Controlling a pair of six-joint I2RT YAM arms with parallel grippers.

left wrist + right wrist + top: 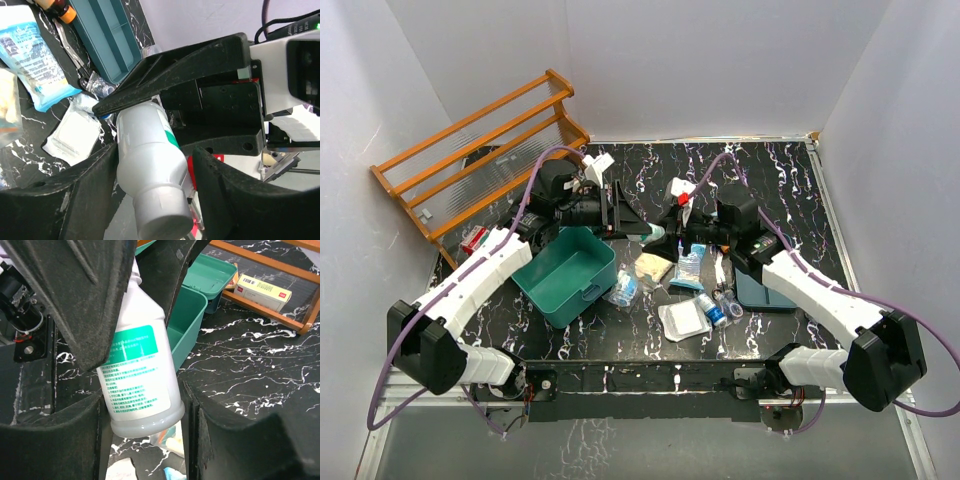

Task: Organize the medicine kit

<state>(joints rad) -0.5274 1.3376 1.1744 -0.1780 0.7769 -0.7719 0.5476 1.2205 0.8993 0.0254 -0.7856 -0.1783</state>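
A white bottle (150,155) with a green label (135,347) hangs in the air between my two grippers, above the middle of the table. My right gripper (142,390) is shut on its base end. My left gripper (155,150) brackets its neck end, jaws open, with a thin gap at one finger. In the top view the grippers meet nose to nose, left (620,215) and right (670,225), and hide most of the bottle. The medicine kit (565,272), a teal box with its lid open, sits left of centre; it also shows in the right wrist view (197,315).
A flat teal divided tray (760,290) lies under my right arm. A blue pouch (688,268), a white gauze packet (682,320), small vials (718,308) and a wrapped roll (625,290) lie in front. A wooden rack (480,150) stands at the back left, with a red-and-white carton (472,240) beside it.
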